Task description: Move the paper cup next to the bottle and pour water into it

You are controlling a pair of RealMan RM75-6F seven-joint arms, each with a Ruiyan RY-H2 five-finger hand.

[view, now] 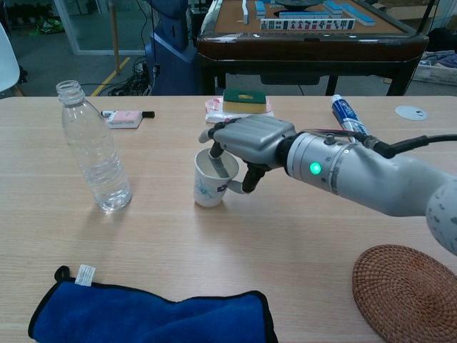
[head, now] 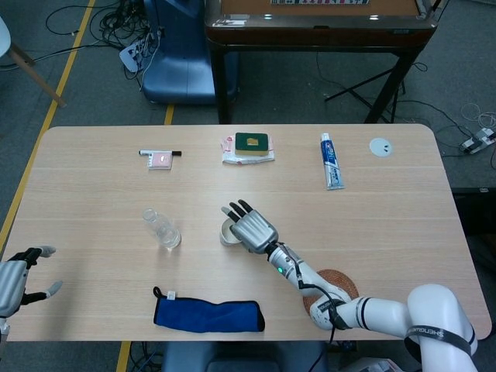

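Note:
My right hand [view: 246, 143] [head: 249, 228] grips the white paper cup [view: 211, 180] by its rim, one finger inside and the thumb outside. Only the cup's [head: 225, 234] edge peeks out from under the hand in the head view. The cup stands on the table [view: 214, 250], a short way right of the clear uncapped water bottle [view: 93, 150] [head: 161, 229], which is upright with a little water at its bottom. My left hand [head: 19, 280] hovers open at the table's near left corner, holding nothing.
A blue cloth [view: 150, 314] lies at the front edge. A woven coaster [view: 405, 291] sits front right. Along the far side lie a marker with a pink eraser [head: 160, 158], a sponge on a packet [head: 249, 146], a toothpaste tube [head: 331, 160] and a white lid [head: 380, 146].

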